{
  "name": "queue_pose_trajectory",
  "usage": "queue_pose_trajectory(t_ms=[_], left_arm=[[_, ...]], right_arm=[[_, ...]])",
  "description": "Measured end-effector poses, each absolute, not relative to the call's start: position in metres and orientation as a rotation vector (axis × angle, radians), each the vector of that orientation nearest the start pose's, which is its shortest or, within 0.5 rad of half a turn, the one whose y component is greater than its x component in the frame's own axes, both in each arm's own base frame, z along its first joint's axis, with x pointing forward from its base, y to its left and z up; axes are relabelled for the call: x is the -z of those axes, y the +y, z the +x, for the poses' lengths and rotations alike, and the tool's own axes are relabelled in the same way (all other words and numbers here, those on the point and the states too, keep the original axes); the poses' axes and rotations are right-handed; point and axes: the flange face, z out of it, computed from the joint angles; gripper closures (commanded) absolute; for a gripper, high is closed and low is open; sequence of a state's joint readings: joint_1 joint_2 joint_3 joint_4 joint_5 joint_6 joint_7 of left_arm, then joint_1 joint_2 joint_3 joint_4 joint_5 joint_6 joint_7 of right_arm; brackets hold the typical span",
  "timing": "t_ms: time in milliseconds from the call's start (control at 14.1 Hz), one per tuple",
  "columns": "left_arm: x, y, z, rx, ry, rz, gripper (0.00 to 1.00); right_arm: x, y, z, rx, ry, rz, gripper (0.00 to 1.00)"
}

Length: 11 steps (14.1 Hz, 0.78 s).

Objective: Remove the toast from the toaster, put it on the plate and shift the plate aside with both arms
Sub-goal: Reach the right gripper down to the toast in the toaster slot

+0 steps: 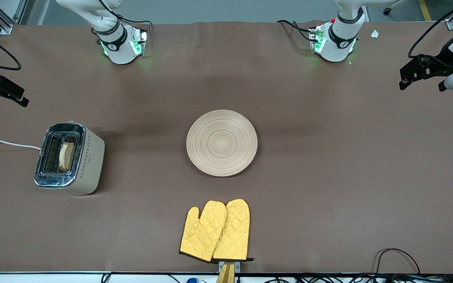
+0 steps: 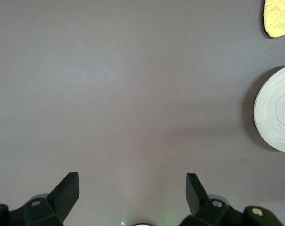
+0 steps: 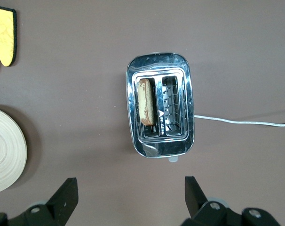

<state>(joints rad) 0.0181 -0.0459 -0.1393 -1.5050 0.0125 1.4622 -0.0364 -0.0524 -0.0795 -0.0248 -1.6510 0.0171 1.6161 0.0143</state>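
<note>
The toast stands upright in one slot of a silver and cream toaster toward the right arm's end of the table; it also shows in the right wrist view. The round pale plate lies bare at the table's middle, and shows in the left wrist view and the right wrist view. My right gripper is open and empty, high over the table beside the toaster; in the front view it shows at the edge. My left gripper is open and empty over bare table; in the front view it shows at the other edge.
Two yellow quilted oven mitts lie side by side nearer to the front camera than the plate. The toaster's white cord runs off the right arm's end of the table. A brown cloth covers the table.
</note>
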Motion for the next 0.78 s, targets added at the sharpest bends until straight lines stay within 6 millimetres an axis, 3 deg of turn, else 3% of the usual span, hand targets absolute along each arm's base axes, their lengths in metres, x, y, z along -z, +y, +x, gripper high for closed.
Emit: queue_pose_trajectory(t_ms=[424, 566, 778], left_arm=[[-0.670, -0.067, 0.524, 0.004, 0.136, -3.120, 0.00], [-0.670, -0.067, 0.524, 0.003, 0.136, -3.120, 0.00], [-0.668, -0.066, 0.525, -0.005, 0.138, -3.120, 0.00]], right_arm=[[-0.627, -0.039, 0.538, 0.059, 0.141, -3.120, 0.00], [-0.611, -0.040, 0.551, 0.053, 0.141, -3.121, 0.00], [-0.569, -0.041, 0.578, 0.017, 0.140, -3.123, 0.00]])
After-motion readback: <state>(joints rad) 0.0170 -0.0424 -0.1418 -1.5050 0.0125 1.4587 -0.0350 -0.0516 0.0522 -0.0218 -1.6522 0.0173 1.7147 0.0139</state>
